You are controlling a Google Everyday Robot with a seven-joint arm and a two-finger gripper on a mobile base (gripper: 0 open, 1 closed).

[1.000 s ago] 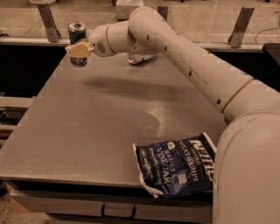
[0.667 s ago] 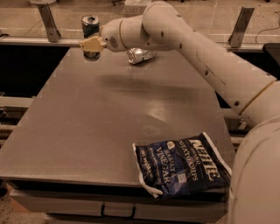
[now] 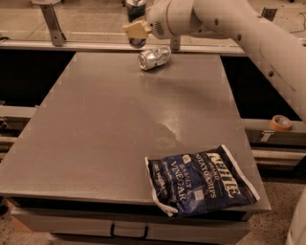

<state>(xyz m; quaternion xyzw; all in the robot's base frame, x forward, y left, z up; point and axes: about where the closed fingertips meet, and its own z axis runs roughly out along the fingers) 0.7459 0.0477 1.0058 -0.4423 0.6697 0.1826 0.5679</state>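
The end effector (image 3: pixel 137 31) is up at the far edge of the desk (image 3: pixel 95 134) now. A second ago it hung farther left with the upright dark can (image 3: pixel 136 5). Since then it has swept right along that edge, and it still sits squarely in front of that can, overlapping it from this angle. The long white arm (image 3: pixel 229 21) stretches in from the right. The end effector is already pinching the can: the can has moved along with it.

The dark can has moved right with the end effector, upright at the far rail. The silver can (image 3: pixel 154 58) lies on its side just near of the end effector, unmoved. The blue chip bag (image 3: pixel 201 184) stays flat at the near right corner, well apart from the action. So the contest has narrowed to that upright can.
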